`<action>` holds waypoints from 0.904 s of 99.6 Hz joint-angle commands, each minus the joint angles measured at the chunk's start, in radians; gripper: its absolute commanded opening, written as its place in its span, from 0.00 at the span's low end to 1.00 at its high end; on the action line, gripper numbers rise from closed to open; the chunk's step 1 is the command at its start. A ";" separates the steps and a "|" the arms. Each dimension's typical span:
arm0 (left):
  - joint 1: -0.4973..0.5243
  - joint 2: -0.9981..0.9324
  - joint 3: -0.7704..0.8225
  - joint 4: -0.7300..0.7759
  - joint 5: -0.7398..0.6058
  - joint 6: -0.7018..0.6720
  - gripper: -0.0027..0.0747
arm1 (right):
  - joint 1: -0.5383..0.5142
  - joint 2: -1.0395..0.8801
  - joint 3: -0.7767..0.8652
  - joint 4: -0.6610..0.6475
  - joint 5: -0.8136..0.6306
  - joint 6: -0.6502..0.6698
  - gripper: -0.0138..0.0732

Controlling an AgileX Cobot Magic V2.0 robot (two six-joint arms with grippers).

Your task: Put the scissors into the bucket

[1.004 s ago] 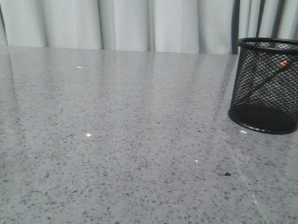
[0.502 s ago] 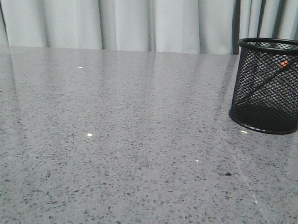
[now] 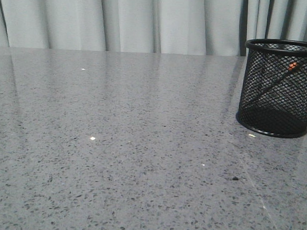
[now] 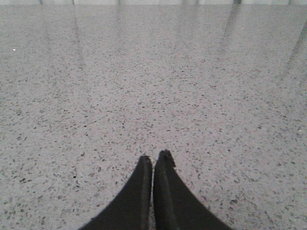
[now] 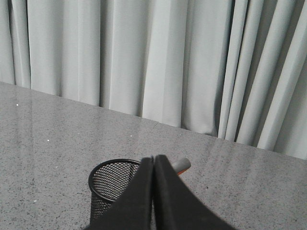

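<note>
The black wire-mesh bucket (image 3: 278, 88) stands upright at the right edge of the grey table. The scissors (image 3: 279, 78) lean inside it, blades down, an orange spot showing through the mesh and a grey handle end poking over the rim at far right. In the right wrist view the bucket (image 5: 112, 184) sits below my right gripper (image 5: 153, 158), which is shut and empty above it; the grey handle tip (image 5: 181, 165) shows beside the fingers. My left gripper (image 4: 153, 158) is shut and empty over bare table, away from the bucket.
The speckled grey table (image 3: 121, 144) stretches left of the bucket. Pale curtains (image 3: 127, 18) hang along the far edge. A few small crumbs (image 3: 92, 138) lie on the surface.
The front view has shifted very slightly; the bucket and scissors stay in place. No gripper shows in the earlier frames.
</note>
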 commanded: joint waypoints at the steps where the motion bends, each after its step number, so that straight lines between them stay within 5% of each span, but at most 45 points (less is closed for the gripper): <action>1: 0.016 -0.027 0.042 -0.020 -0.066 -0.011 0.01 | 0.000 0.010 -0.024 0.003 -0.084 -0.003 0.10; 80: 0.020 -0.027 0.042 -0.022 -0.064 -0.011 0.01 | -0.007 0.010 -0.006 -0.057 -0.084 -0.001 0.10; 90: 0.020 -0.027 0.042 -0.022 -0.064 -0.011 0.01 | -0.060 0.010 0.076 -0.217 -0.195 0.264 0.10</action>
